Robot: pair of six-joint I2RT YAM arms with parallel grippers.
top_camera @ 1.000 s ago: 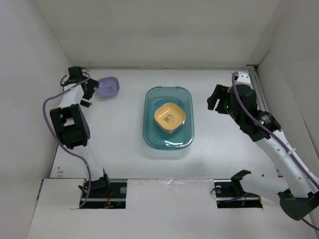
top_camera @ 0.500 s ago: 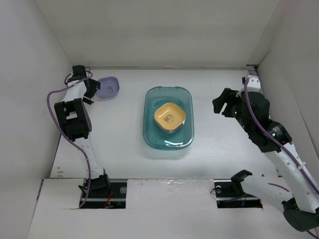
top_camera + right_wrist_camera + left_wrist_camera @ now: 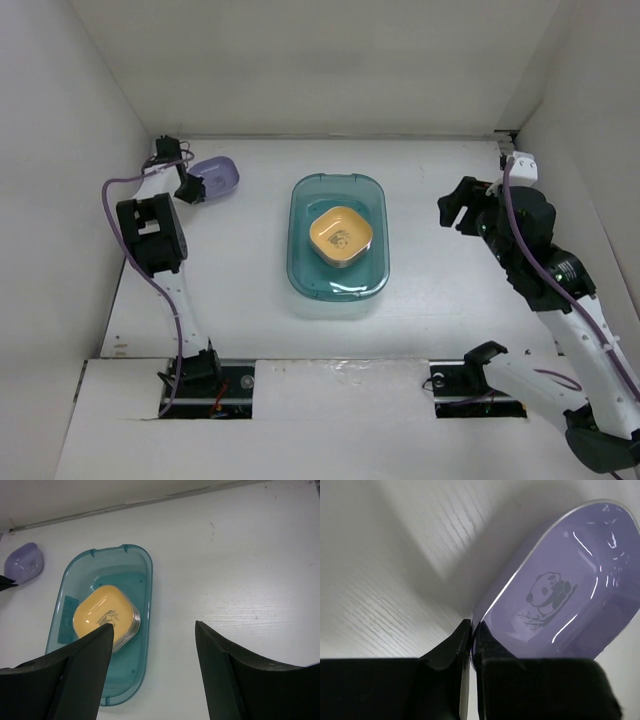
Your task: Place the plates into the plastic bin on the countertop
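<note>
A purple plate with a panda print lies at the far left of the countertop. My left gripper is shut on its near rim, one finger inside the dish and one outside. The teal plastic bin sits mid-table and holds a stack of plates with an orange-yellow plate on top. Well off to the right of the bin, my right gripper hangs open above the bare counter, nothing between its fingers. The purple plate also shows in the right wrist view.
White walls enclose the counter on the left, back and right. The bin takes the centre. A raised white ledge with the arm mounts runs along the near edge.
My left gripper has gone from open to shut on the purple plate's rim, and the arm has shifted slightly. The right arm has pulled back to the right, away from the bin.
</note>
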